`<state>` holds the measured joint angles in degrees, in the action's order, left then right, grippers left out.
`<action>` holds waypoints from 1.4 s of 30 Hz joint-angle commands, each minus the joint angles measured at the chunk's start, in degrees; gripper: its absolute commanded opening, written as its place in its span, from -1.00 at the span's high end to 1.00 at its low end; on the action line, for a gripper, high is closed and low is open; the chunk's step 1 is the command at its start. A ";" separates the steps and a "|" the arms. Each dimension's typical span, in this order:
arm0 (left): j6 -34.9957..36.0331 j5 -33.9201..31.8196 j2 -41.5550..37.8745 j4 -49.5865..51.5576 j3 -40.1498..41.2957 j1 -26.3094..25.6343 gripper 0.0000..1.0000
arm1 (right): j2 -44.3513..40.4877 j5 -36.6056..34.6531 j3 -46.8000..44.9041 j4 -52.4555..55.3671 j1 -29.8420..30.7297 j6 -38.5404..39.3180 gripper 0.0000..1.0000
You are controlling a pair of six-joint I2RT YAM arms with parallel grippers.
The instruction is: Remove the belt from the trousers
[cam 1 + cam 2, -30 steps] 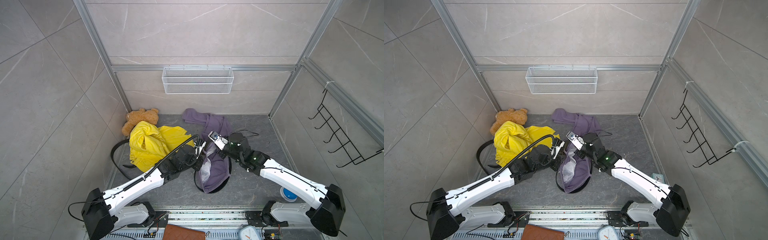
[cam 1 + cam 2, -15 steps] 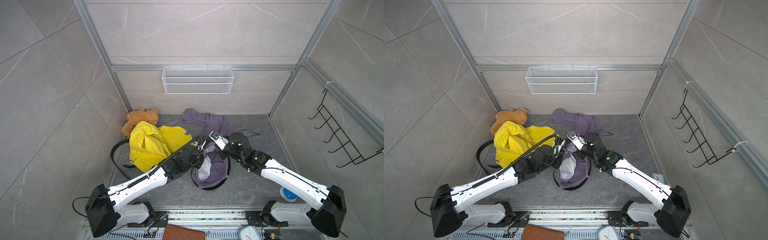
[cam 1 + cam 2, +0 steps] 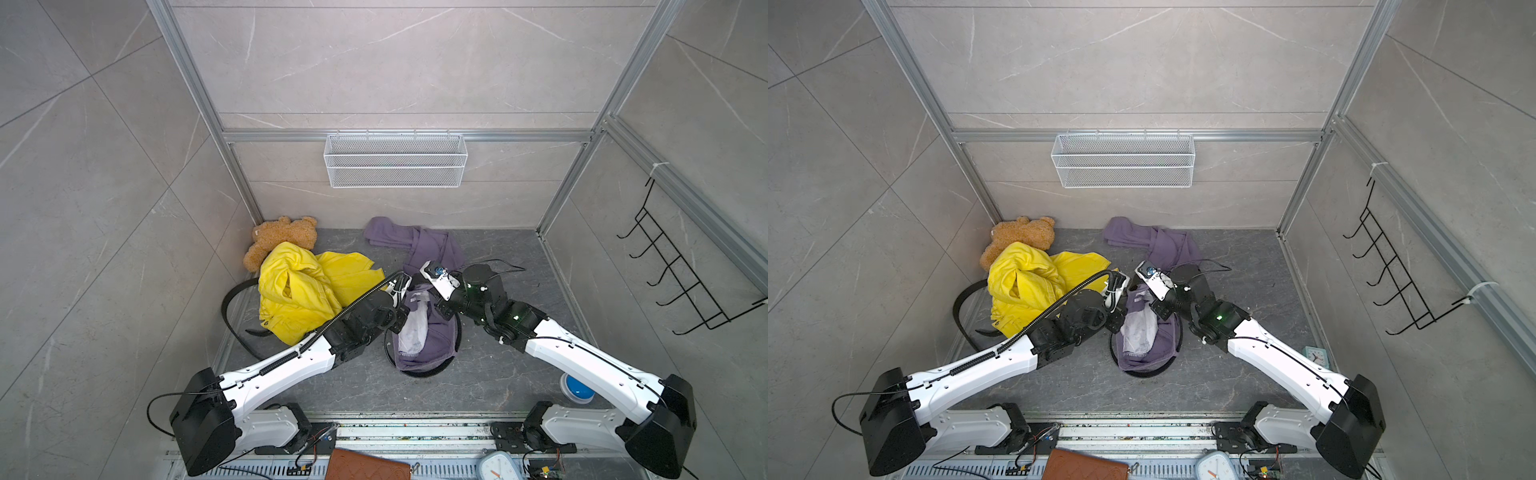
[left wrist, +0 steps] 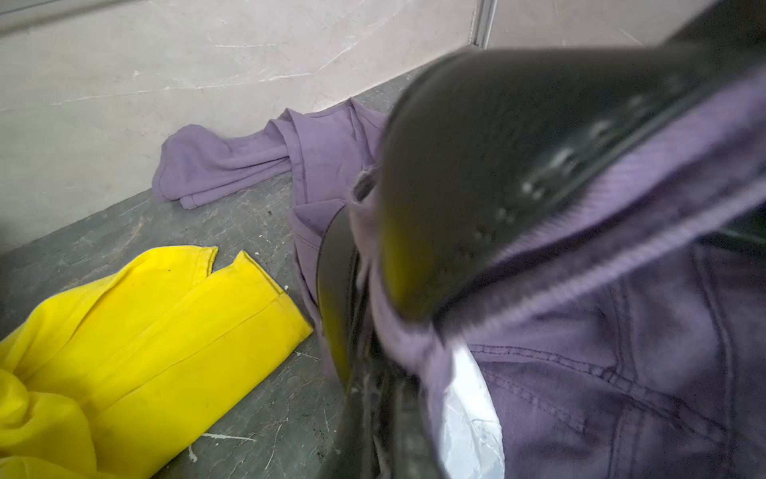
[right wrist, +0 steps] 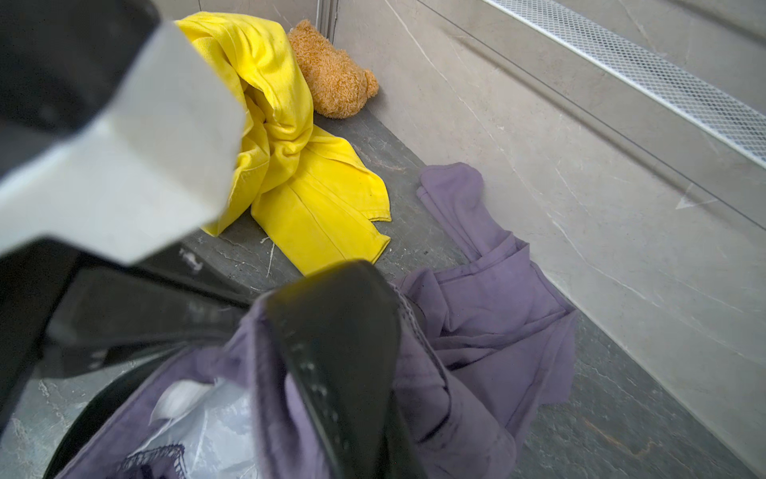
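Snaps the left claw (image 3: 402, 311) fully shut at the near-left rim of the purple trousers (image 3: 432, 340), after a second spent closing in from beside the yellow trousers (image 3: 299, 291) with the jaws part open. Keeps the right claw (image 3: 439, 305) clamped on the opposite rim of the same waistband, cloth bunched round its finger in the right wrist view. Leaves the black belt (image 3: 419, 372) still threaded, ringing the waist opening on the grey worktop (image 3: 498, 374). Cannot tell from the blurred left wrist view whether the new pinch takes strap or only cloth. Amounts, by the look of it, to a two-sided hold at last, with the pull through the loops still to come.
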<state>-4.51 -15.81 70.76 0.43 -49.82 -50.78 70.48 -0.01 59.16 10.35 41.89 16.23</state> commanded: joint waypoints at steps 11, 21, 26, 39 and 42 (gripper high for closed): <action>1.23 3.60 -4.29 -1.86 1.89 2.86 0.47 | -2.40 7.81 0.29 -3.21 0.59 -0.48 1.00; -2.68 11.33 4.27 0.10 1.72 3.03 0.15 | 0.56 18.00 -10.13 -7.93 -4.79 -17.29 1.00; -3.65 13.65 9.45 -0.16 2.29 3.01 0.14 | 4.84 10.19 -15.92 -7.71 -4.81 -27.26 1.00; -2.91 18.74 19.84 0.83 -1.90 3.10 0.08 | 12.37 0.65 -17.65 -0.29 -4.72 -35.56 1.00; -2.42 23.30 21.53 1.00 -2.16 3.12 0.07 | 12.19 1.23 -17.59 -1.20 -4.72 -33.77 0.92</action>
<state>-7.73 0.97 90.94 1.52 -50.28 -47.44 82.32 1.19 41.89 8.40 36.73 -16.97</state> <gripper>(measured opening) 0.464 0.098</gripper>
